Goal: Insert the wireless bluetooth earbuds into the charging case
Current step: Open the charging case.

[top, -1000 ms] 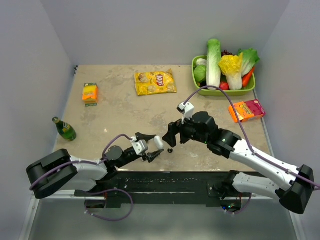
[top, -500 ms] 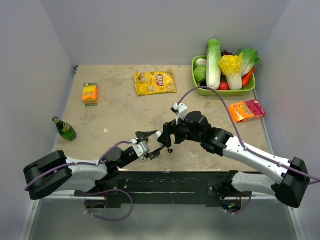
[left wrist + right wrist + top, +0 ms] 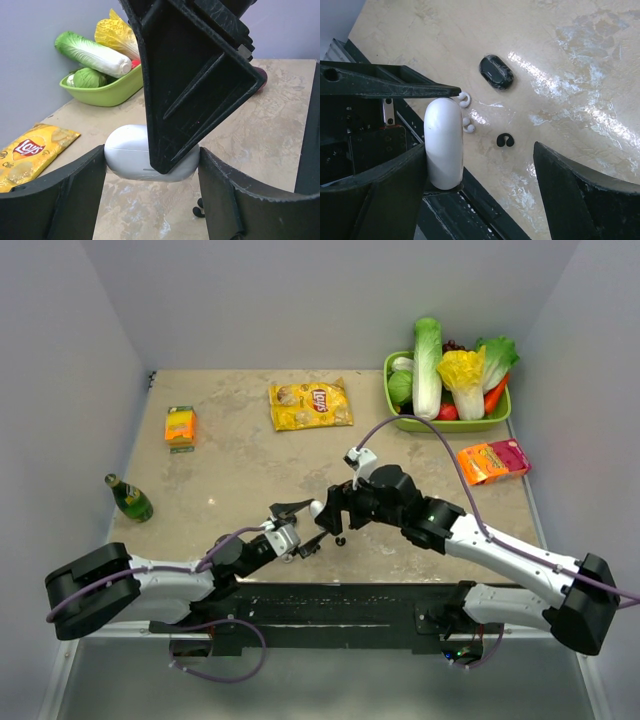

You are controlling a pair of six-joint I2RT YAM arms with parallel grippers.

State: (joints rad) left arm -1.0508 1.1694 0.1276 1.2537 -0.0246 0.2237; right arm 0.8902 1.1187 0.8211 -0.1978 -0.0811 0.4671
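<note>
fingers of the left gripper (image 3: 152, 165) are clamped on the charging case (image 3: 125, 156), one at each rounded end, holding it above the table (image 3: 260, 125). the right gripper (image 3: 480, 152) stands wide apart around the case: one finger lies close against its side, the other well clear, gripping nothing. on the table below lie a black charging case, two whitish buds (image 3: 465, 99) near the case's tip, and a small dark bud (image 3: 505, 141).
</note>
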